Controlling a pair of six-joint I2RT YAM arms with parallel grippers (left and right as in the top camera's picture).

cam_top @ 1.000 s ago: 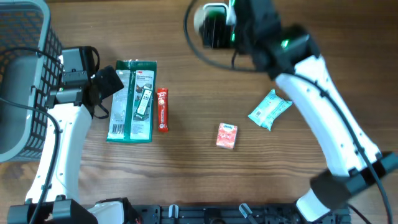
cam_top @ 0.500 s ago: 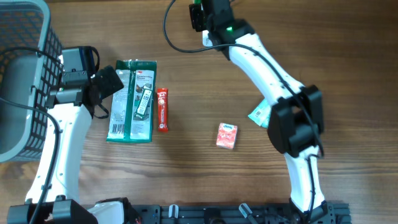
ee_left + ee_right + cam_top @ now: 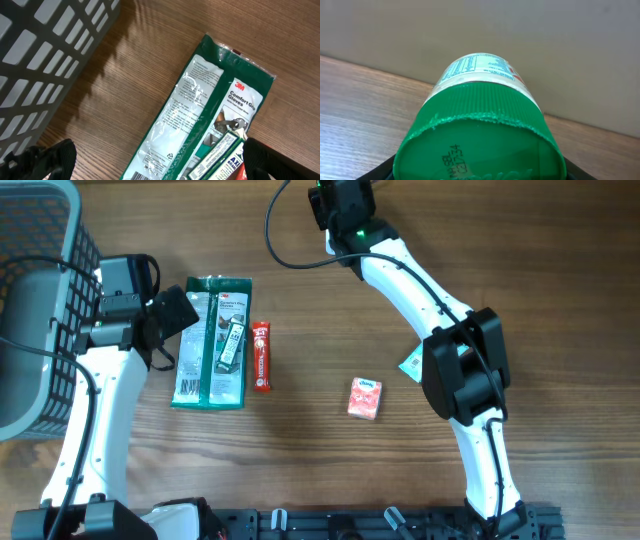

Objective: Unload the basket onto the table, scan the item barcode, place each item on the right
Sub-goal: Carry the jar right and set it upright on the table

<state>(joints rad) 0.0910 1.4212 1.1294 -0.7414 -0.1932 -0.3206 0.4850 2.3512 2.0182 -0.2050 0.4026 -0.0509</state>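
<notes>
Right gripper (image 3: 477,172) grasps a green-capped bottle (image 3: 480,120), with the dark fingers (image 3: 377,171) showing at either side of the cap at the bottom of the right wrist view. The bottle lies along the gripper's line of sight, cap toward the camera and body pointing away. A dark stamped code shows on the flat face of the cap, and a white label with fine print faces upward on the clear body. The bottle is held above the wooden table (image 3: 300,440) at its far edge, with a plain grey wall behind it. In the overhead view the right arm reaches to the top middle of the picture, and the bottle itself cannot be made out there.

Partly under that arm's elbow lies a teal packet (image 3: 411,365). Nearer the middle of the table sits a small orange-pink box (image 3: 365,398), well apart from the bottle. Further left lies a slim red bar (image 3: 261,357), just beside a long green pack of gloves (image 3: 210,345).

Left gripper (image 3: 175,315) hovers over the left edge of that pack with its jaws spread wide and nothing between them. A grey mesh basket (image 3: 30,310) stands at the far left, near the left arm.
</notes>
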